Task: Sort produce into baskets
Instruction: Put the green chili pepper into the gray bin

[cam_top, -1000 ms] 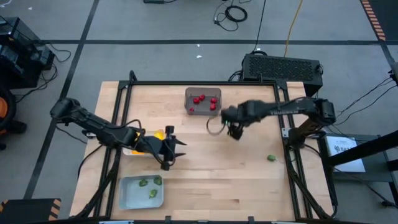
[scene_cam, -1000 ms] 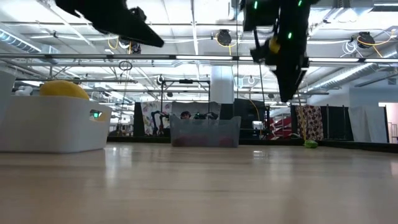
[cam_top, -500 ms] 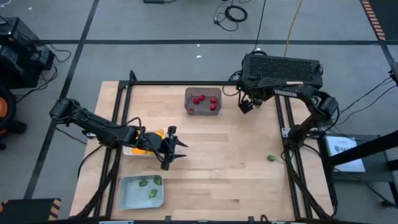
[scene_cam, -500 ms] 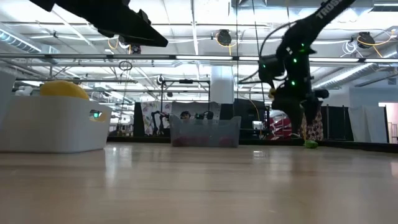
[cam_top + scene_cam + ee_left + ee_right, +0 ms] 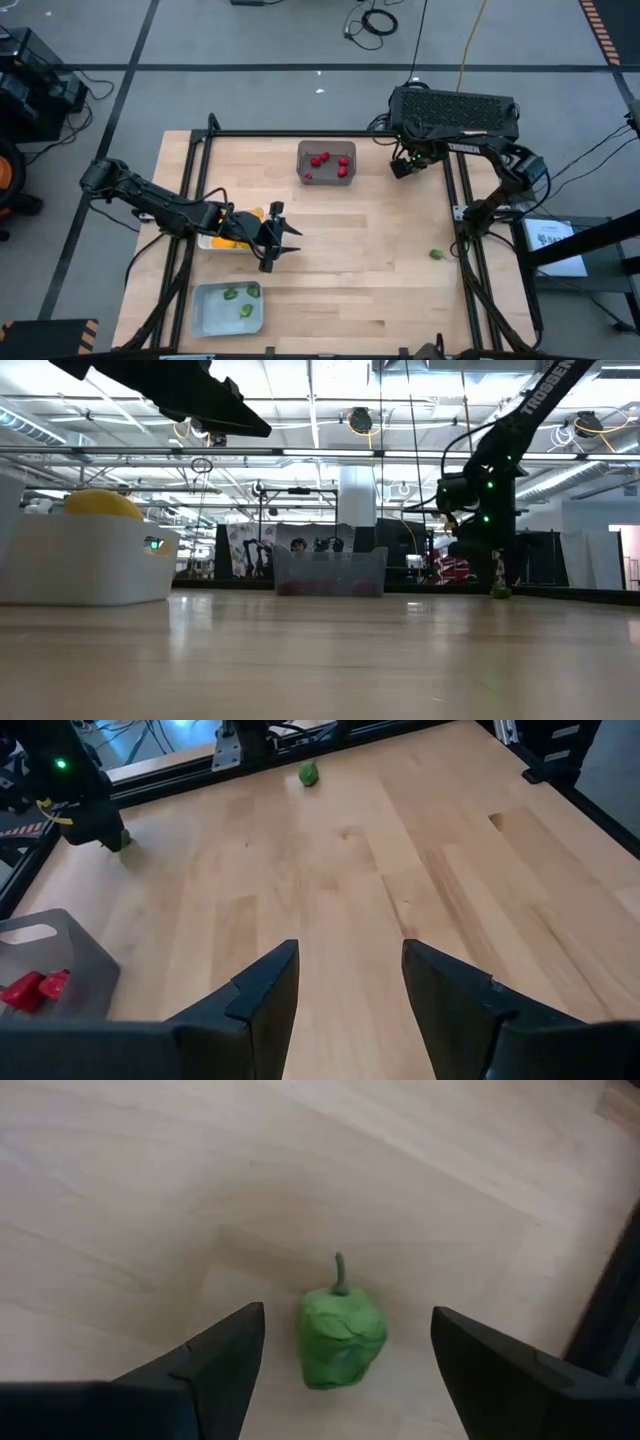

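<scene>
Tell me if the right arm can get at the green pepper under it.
Probably yes: the right gripper hangs open above the green pepper, which lies alone on the table; nothing blocks the way down.

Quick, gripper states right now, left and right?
Left gripper: open, empty.
Right gripper: open, straddling a green pepper, not gripping it.

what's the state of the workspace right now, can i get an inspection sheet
surface: light wooden table, black frame rails
job's things: red pieces in dark grey translucent bin; yellow-orange rounds in white tray; green pieces in light grey-blue tray; green toy pepper and small green piece loose on the wood
clutter: nothing seen
grippers: left gripper open, empty, beside white tray; right gripper open over the pepper, not gripping
cables: coils on floor
surroundings: large black box
</scene>
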